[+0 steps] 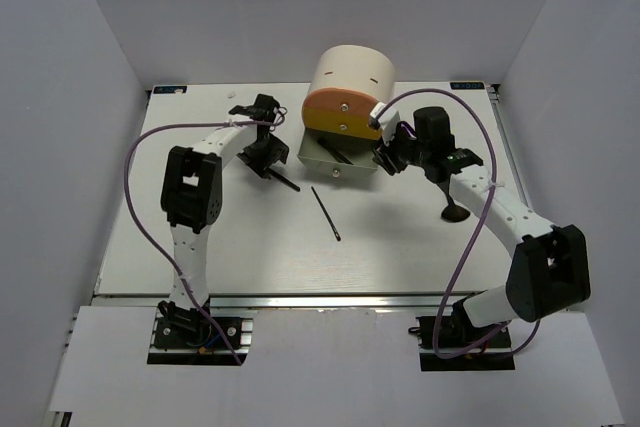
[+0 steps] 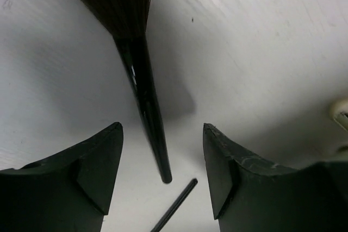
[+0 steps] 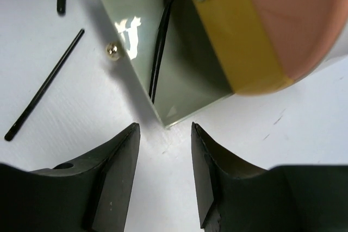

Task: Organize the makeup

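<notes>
The brush runs from the top of the left wrist frame down, handle end nearest, between the spread, empty jaws of the left gripper.

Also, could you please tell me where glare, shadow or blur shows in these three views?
Top external: sharp and evenly lit, only soft shadows on the table. Left wrist: the brush casts a soft shadow beside its handle, its head slightly blurred. Right wrist: a bright glare patch on the open drawer.
</notes>
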Robot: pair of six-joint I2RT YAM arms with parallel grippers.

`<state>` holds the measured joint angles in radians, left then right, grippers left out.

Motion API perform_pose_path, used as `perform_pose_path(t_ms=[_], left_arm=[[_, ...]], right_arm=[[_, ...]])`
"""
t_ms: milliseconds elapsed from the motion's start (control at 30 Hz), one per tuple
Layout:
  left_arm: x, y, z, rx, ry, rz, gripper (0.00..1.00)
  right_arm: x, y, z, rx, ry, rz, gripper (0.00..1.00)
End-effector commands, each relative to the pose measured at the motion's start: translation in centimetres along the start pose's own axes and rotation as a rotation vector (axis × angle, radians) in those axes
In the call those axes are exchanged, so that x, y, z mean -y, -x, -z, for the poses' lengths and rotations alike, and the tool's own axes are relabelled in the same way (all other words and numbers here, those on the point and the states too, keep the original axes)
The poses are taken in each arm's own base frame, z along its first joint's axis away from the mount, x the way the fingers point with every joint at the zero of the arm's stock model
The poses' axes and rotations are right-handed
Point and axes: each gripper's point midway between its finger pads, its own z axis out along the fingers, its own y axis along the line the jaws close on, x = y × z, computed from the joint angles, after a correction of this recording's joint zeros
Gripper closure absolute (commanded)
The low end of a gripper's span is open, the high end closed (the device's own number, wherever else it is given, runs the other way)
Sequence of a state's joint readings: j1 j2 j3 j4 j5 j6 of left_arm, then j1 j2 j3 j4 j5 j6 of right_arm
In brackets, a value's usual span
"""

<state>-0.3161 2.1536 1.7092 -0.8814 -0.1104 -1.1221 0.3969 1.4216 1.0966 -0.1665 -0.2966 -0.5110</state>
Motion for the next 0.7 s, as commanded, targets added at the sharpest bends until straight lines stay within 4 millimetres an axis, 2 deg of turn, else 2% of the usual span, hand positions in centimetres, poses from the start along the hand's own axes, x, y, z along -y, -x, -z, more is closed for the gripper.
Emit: perform_pose_path(t_ms=[0, 133, 167, 233, 367, 500, 533, 600, 633, 667], left_arm=[[-2.1, -0.2, 0.4, -0.034, 0.152, -0.026, 0.3], [-3.1, -0.8, -0.3, -0.072, 0.22, -0.047, 0.32], [-3.3, -0.9, -0.4, -0.074, 0.229, -0.05, 0.36], [-3.8, -1.1, -0.7, -0.075, 0.241, -0.055, 0.47], [-3.9, -1.9, -1.2, -0.112, 0.233, -0.065, 0.85], [-4.1, -2.4, -0.9, -0.123, 0.192, -0.074, 1.0], [-3.6, -2.0, 0.4, -0.104, 0.154, -0.071, 1.0], [-2.9, -1.5, 1.8, -0.073, 0.091, -0.069, 1.0], [-2.9, -1.3, 3.9, -0.049, 0.04, -0.065, 1.0], [-2.6, -1.1, 5.1, -0.032, -0.005, -0.06, 1.0]], right_arm=[[0.2, 1.1, 1.2, 0.052, -0.016, -0.037, 0.52], [0.6, 1.1, 1.5, 0.061, -0.026, -0.05, 0.52], [0.7, 1.1, 1.5, 0.062, -0.028, -0.055, 0.51], [0.8, 1.1, 1.6, 0.063, -0.027, -0.062, 0.51], [1.0, 1.7, 2.0, 0.079, -0.03, -0.078, 0.52], [1.6, 2.4, 3.0, 0.103, -0.041, -0.089, 0.52], [1.7, 2.6, 3.2, 0.108, -0.045, -0.089, 0.51], [2.0, 2.9, 3.9, 0.124, -0.055, -0.088, 0.51], [2.2, 3.3, 4.4, 0.139, -0.064, -0.08, 0.51], [2.3, 3.2, 4.4, 0.139, -0.066, -0.08, 0.51]])
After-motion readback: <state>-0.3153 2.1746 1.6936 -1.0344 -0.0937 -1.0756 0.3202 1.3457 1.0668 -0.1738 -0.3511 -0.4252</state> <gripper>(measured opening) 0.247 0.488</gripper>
